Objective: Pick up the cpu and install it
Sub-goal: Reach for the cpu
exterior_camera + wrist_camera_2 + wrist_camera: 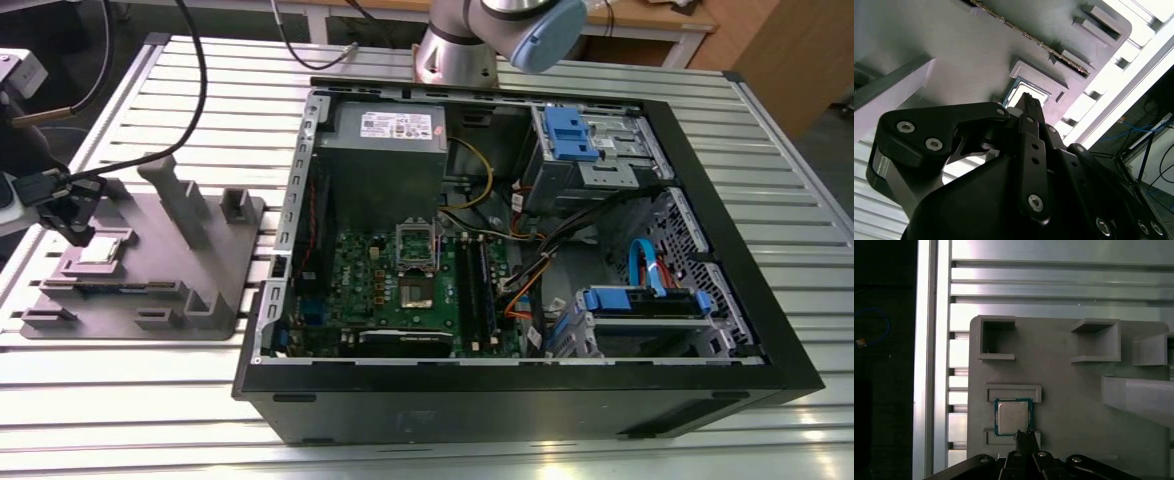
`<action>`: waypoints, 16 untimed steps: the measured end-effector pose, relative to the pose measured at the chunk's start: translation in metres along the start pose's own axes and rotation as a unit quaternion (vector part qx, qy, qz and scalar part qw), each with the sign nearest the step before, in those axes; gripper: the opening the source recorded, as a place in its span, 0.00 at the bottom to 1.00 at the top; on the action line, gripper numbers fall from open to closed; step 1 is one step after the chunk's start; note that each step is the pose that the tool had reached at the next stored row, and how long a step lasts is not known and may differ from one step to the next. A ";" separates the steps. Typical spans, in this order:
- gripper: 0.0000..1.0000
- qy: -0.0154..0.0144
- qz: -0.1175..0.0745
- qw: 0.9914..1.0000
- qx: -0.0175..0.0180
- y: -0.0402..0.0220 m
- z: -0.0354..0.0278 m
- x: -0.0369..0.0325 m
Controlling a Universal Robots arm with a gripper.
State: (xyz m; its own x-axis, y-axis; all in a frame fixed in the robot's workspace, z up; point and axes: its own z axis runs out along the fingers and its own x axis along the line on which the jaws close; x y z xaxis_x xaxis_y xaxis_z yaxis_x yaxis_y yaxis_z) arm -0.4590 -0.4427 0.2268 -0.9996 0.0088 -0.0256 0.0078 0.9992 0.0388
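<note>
ok so here's where I'm at: my gripper (pixel 1023 436) is pinched narrow, fingers together with nothing between them, and it's hanging right over the cpu (pixel 1013 416). The cpu is lying flat, silver side up, in its little pocket on the grey tray (pixel 1069 390), tucked between two raised ledges. In the first wrist view my fingertips line up with one edge of the chip, but honestly I can't tell if I'm touching it or just above it. In the exterior view the tray sits on the slatted metal table (pixel 160 400), at that view's left, just beside the open pc case (pixel 534 400). The green board (pixel 387 270) is down inside the case, and the socket (pixel 418 292) on it is well apart from me and the chip. So the cpu's not picked up yet, it's sitting in the tray.
</note>
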 end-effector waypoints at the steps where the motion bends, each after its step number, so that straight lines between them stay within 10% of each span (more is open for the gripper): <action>1: 0.11 0.000 0.000 1.000 0.000 0.0000 0.0000 0.0000; 16: 0.11 0.000 0.000 1.000 0.000 -0.0003 0.0064 0.0002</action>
State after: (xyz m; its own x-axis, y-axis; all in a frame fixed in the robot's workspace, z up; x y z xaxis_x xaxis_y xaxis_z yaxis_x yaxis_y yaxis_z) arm -0.4590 -0.4427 0.2204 -0.9996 0.0088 -0.0256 0.0078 0.9992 0.0387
